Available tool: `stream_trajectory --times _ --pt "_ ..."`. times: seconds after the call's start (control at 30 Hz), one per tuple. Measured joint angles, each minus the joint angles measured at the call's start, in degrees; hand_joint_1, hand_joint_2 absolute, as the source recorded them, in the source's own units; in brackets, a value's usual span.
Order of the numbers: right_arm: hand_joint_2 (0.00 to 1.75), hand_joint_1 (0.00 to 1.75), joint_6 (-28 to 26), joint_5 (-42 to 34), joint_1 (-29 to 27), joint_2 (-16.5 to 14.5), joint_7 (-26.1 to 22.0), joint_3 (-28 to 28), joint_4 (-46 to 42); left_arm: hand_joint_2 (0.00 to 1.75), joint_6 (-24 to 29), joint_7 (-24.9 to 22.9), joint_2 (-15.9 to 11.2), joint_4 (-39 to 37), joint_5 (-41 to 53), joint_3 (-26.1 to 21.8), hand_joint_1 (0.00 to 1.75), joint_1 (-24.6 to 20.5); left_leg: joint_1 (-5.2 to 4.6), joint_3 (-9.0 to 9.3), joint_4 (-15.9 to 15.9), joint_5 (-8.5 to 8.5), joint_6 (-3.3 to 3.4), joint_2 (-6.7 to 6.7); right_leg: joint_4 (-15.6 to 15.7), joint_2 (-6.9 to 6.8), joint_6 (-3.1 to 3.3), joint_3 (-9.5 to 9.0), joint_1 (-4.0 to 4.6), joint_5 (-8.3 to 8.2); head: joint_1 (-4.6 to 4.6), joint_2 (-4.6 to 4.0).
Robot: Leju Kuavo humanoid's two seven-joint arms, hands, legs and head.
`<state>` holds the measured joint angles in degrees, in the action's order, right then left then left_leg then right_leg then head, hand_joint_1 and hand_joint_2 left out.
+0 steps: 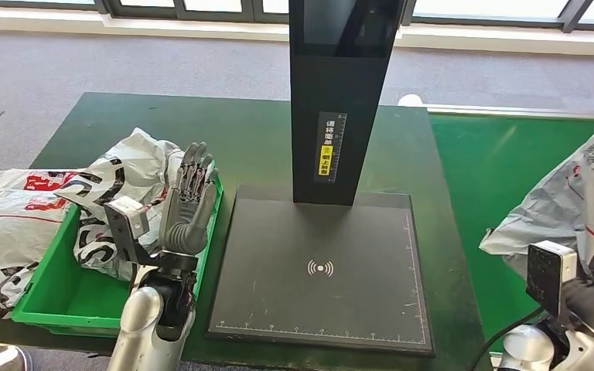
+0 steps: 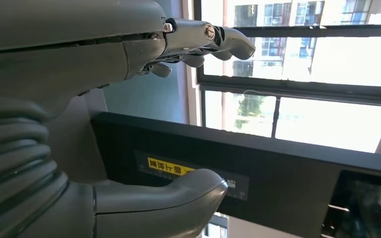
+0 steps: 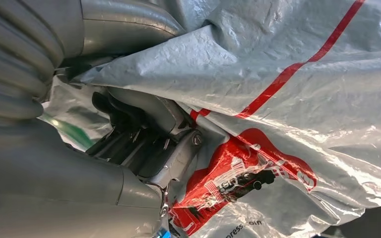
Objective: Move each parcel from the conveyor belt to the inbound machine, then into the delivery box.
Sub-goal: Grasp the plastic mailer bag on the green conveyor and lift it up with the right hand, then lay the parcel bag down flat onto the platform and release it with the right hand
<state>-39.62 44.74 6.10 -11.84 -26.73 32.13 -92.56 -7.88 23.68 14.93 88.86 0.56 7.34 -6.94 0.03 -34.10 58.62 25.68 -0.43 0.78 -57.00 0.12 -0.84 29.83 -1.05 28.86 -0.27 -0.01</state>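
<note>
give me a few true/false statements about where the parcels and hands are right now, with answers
1. The right hand holds a grey parcel. True.
2. A parcel lies on the scanner plate. False: the plate is bare.
3. The left hand holds nothing, its fingers pointing up. True.
4. The green bin holds no parcels. False: parcels sit in it and spill over its edge.
5. The held parcel is over the green belt. True.
</note>
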Motion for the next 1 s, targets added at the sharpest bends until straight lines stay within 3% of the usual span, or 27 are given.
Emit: stream_trajectory --times 0.17,0.33,0.53,0.67,1.0 --pt "1.75 1.75 3.3 -2.7 -2.2 -1.4 0.6 -7.0 -6.0 1.75 1.6 -0.1 0.0 -2.5 1.3 0.1 0.00 -1.2 0.01 0.00 0.0 -0.01 -0.01 -0.09 0.0 0.08 0.01 0.04 0.01 -0.01 0.00 -0.01" --pt "1.75 1.75 20.5 -5.5 -3.2 -1.0 2.6 -16.1 -6.4 1.75 2.2 0.3 0.0 -4.1 2.3 0.2 0.00 -2.0 0.01 -0.01 0.0 -0.02 -0.02 -0.13 0.0 0.10 0.02 0.08 0.01 -0.02 -0.01 0.00" --pt "1.75 1.75 30.4 -11.1 -3.2 0.2 3.1 -25.7 -2.9 1.75 3.1 1.5 -0.2 -6.4 2.6 0.2 0.00 -3.4 0.04 -0.02 0.0 -0.03 -0.03 -0.08 0.0 0.07 0.02 0.06 0.02 -0.01 -0.01 0.00" --pt "1.75 1.75 33.7 -12.3 -3.1 1.0 3.3 -29.0 -0.2 1.75 3.5 1.8 -0.5 -7.2 2.6 0.2 0.00 -3.7 0.03 -0.06 0.0 -0.03 -0.03 -0.06 0.0 0.06 0.02 0.08 0.02 -0.01 -0.01 0.01" --pt "1.75 1.75 35.5 -12.6 -2.8 2.2 3.5 -31.4 3.3 1.75 3.9 2.0 -1.0 -7.8 2.6 0.2 0.00 -3.9 0.03 -0.08 0.0 -0.03 -0.03 -0.06 0.0 0.06 0.02 0.10 0.02 -0.01 -0.01 0.00"
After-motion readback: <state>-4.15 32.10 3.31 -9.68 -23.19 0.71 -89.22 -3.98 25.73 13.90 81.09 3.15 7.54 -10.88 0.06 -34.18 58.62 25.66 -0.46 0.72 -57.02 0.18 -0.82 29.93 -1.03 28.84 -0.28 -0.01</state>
